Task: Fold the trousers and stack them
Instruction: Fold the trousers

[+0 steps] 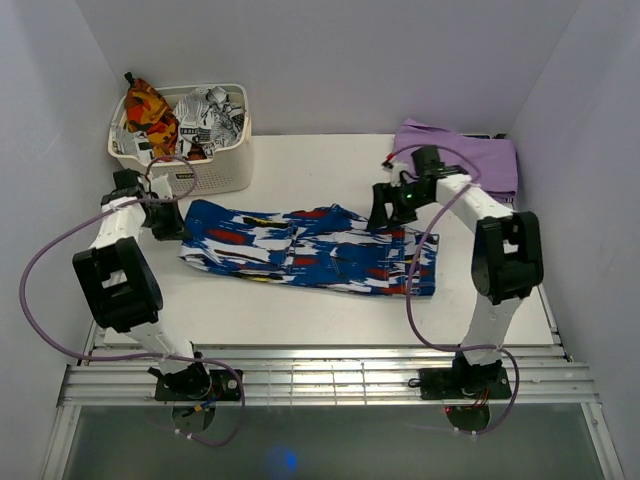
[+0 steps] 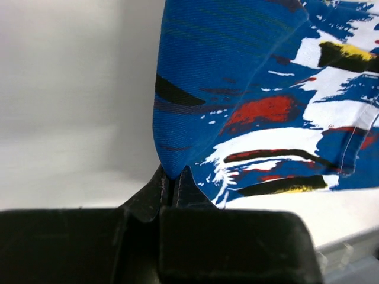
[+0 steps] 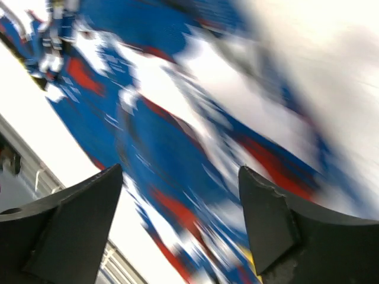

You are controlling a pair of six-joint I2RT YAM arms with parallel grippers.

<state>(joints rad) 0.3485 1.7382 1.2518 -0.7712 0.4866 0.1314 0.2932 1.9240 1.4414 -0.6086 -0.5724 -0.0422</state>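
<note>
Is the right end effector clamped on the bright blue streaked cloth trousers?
No: the right end effector has its fingers spread wide, with the trousers blurred beyond them.

The trousers [image 1: 310, 248] lie lengthwise across the middle of the table [image 1: 300, 320], with the basket [image 1: 215, 175] of crumpled clothes [image 1: 180, 120] behind their left end, a folded garment [image 1: 470, 160] at the rear right, the left gripper [image 1: 165, 222] at their left edge and the right gripper [image 1: 385, 215] over their rear edge.
</note>
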